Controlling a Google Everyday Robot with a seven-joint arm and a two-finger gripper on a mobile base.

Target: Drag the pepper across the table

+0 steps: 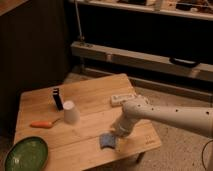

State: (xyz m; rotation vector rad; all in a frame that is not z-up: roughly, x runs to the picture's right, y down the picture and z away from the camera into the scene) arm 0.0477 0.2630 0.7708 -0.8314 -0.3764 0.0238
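Hanging near the bottom middle of the frame, the gripper is just by the blue sponge (I cannot tell if the claw is apart or together), while the pepper lies far off at the left of the table. Going left for it, the arm could knock the white cup over, or grab the sponge by mistake.
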